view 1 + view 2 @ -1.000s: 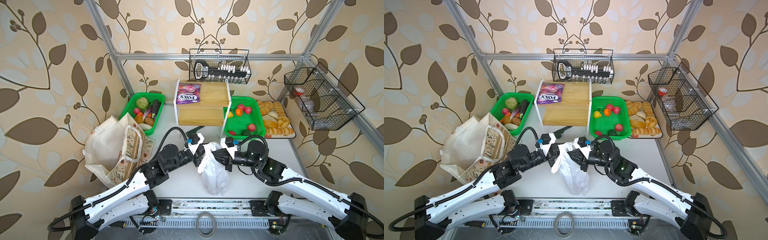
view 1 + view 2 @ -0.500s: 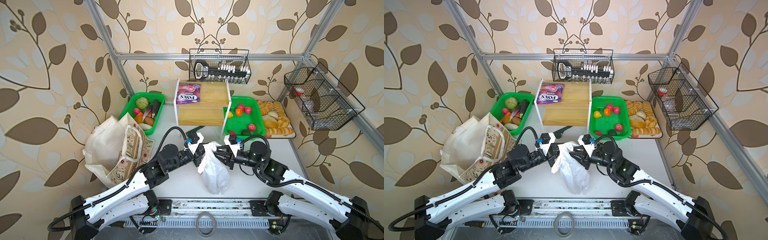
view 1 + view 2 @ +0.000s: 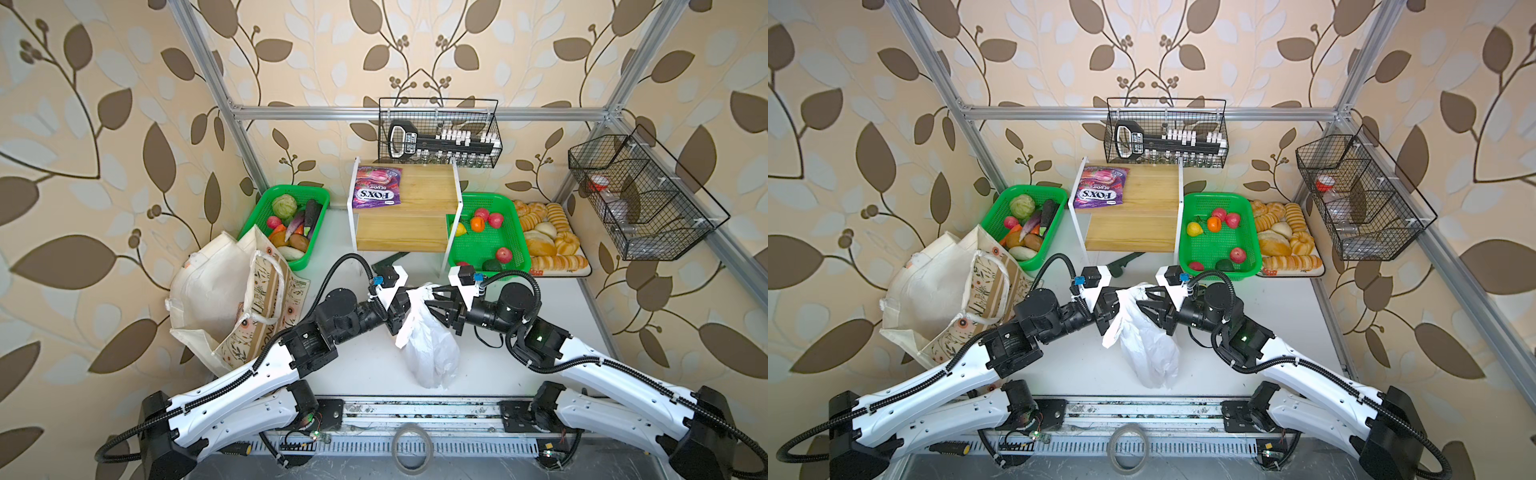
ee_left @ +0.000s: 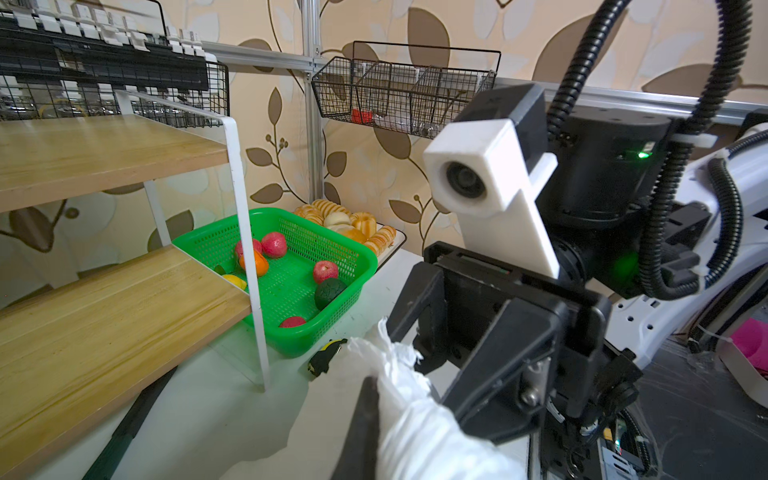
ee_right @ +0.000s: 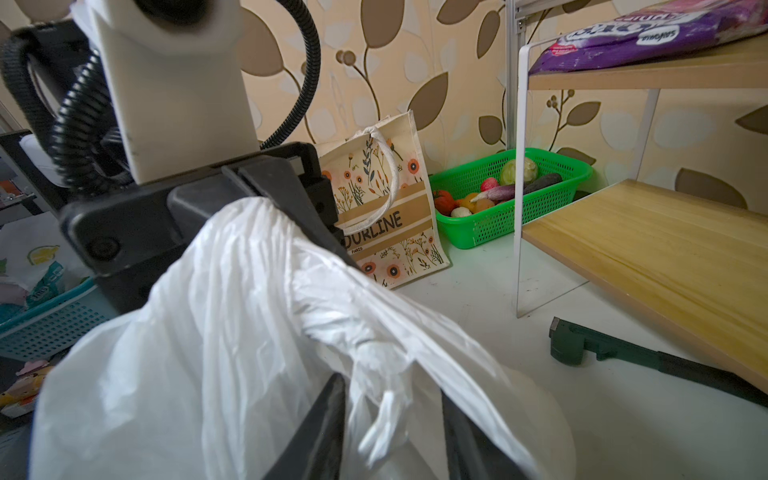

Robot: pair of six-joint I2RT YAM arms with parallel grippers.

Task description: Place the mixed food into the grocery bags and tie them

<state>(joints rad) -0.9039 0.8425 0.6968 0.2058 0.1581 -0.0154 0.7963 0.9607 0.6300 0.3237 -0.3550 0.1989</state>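
Plastic bag [image 3: 430,345] at the middle of the table [image 3: 365,374], body sagging on it, neck bunched and held up. Left gripper [image 3: 400,308] clamped on the neck. Right gripper [image 3: 434,301] faces it from the other side, jaws parted, a loose strand of plastic between them, not pinched. Tote [image 3: 224,299] well apart at left. Purple packet [image 3: 376,191] on top tier of shelf [image 3: 415,237] behind.

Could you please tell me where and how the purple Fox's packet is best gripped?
The purple Fox's packet lies flat on the upper wooden shelf near its front lip, so probably pinch that thin front edge with the jaws, coming from the robot's side.
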